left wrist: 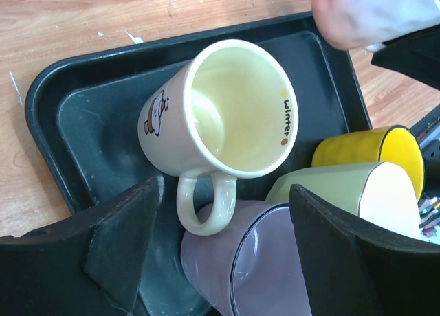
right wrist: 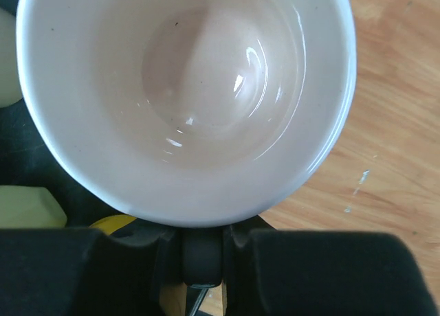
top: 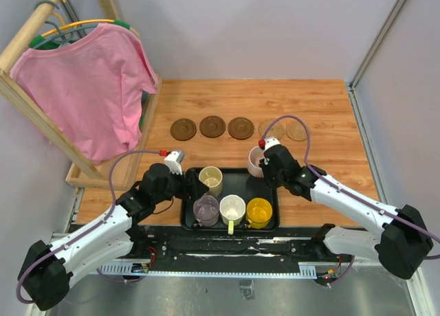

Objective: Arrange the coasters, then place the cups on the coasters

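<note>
Nearest, the black tray [top: 237,182] carries four cups: grey-lilac cup [top: 205,208], white cup [top: 232,207] and amber cup [top: 259,211] along its near edge, with the cream cup [top: 210,178] behind them.

Left gripper [left wrist: 225,202]: jaws spread wide, gripping nothing. The cream cup's handle lies between the fingers and its body is just ahead.

Right gripper [right wrist: 203,253]: pinched narrow on the handle of the pink cup [right wrist: 185,96]. The cup is mouth up at the tray's far right corner and probably raised, though that is not certain.

Key relation: the nearer tan coaster [top: 271,129] lies just beyond the held cup, slightly right, and is bare. The right arm is closer to it. The other tan coaster [top: 297,130] sits beside it, and the dark brown coasters [top: 212,126] continue the row leftward.

Surface is a wooden tabletop [top: 323,110]. At far left a pink shirt [top: 89,89] hangs on a wooden rack [top: 31,29], with grey walls behind.
</note>
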{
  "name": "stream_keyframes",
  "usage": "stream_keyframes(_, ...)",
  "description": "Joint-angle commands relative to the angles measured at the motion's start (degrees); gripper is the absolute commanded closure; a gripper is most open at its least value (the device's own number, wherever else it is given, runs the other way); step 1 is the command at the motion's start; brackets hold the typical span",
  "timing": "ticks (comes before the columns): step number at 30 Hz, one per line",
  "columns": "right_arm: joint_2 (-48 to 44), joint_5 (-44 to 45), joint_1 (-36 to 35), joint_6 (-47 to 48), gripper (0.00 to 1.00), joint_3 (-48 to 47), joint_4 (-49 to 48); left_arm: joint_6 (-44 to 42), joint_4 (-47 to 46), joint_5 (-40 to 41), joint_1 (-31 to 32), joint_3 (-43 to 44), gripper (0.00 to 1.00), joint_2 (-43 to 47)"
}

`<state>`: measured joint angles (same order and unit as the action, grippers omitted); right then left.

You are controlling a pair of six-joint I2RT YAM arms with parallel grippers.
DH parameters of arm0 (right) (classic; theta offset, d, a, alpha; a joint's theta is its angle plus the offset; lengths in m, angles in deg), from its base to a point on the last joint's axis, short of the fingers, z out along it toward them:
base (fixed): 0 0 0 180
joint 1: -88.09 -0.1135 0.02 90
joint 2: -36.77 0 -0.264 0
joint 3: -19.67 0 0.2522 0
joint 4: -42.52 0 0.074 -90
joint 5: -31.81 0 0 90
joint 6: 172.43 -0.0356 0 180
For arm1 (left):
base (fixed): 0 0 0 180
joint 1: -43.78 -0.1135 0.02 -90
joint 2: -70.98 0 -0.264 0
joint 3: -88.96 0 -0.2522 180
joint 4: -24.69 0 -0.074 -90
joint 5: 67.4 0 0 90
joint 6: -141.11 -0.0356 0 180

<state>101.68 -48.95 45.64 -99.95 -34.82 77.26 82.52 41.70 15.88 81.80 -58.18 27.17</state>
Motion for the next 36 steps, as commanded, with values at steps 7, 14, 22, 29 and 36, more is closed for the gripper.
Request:
stream_keyframes(7,2.4,2.1,15.1,6.6,0.99,-8.9,-3.1,-1.5,-1.4,4.8,0.4,2.5,0.20,2.0)
stream_keyframes(14,10.0,-4.2,29.2,8.5,0.99,-15.8,-5.3,-0.4,-4.7,8.1,0.5,4.7,0.20,-0.1)
stream_keyframes(22,19.4,-4.7,35.0,10.7,0.99,-20.9,-10.2,0.5,-7.7,13.2,0.4,6.2,0.22,-2.6)
stream_keyframes(29,25.2,-4.6,38.0,12.2,0.99,-23.4,-13.6,0.2,-8.4,16.2,0.4,7.4,0.24,-5.4)
stream_keyframes(36,29.6,-5.3,39.4,12.7,0.99,-24.7,-16.0,1.0,-9.3,18.0,0.4,7.3,0.25,-6.7)
